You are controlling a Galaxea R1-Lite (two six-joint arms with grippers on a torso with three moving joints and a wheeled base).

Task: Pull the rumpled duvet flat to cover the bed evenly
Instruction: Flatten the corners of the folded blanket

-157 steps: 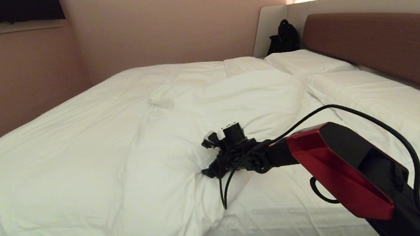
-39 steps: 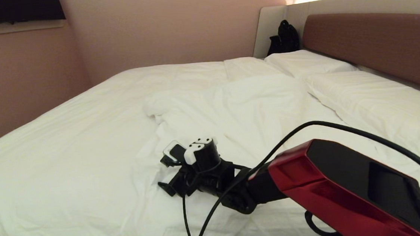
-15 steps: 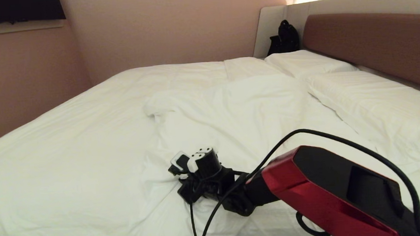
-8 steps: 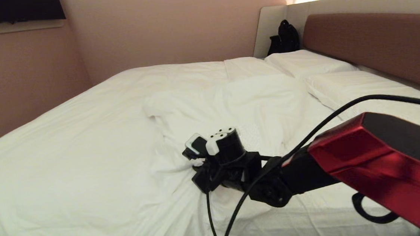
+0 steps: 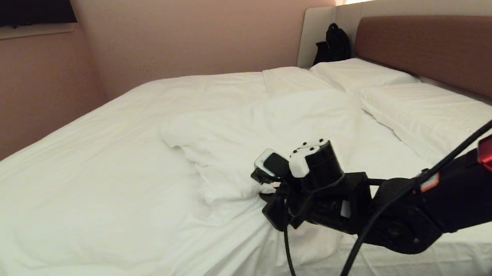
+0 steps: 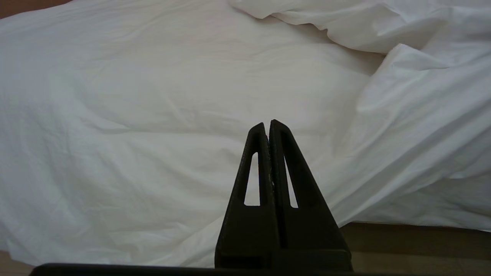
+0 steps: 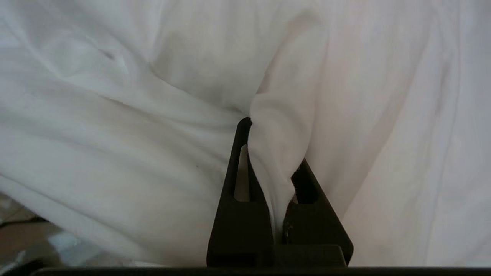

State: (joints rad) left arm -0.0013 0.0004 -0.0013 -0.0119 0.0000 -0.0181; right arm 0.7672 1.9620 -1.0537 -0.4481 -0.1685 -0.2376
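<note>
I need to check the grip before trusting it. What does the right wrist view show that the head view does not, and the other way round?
Only the right wrist view shows the right hand shut on a pinched fold of the duvet, cloth squeezed between its fingers.

Only the head view shows the wider scene: two pillows, the headboard, a black bag in the corner, and the rumpled ridge in the middle of the bed.

Both show the white duvet and the right hand on it.

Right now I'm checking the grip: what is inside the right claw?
A pinched fold of the white duvet sits between the shut fingers of the right claw. How deep the fold reaches inside is hidden by the cloth.
</note>
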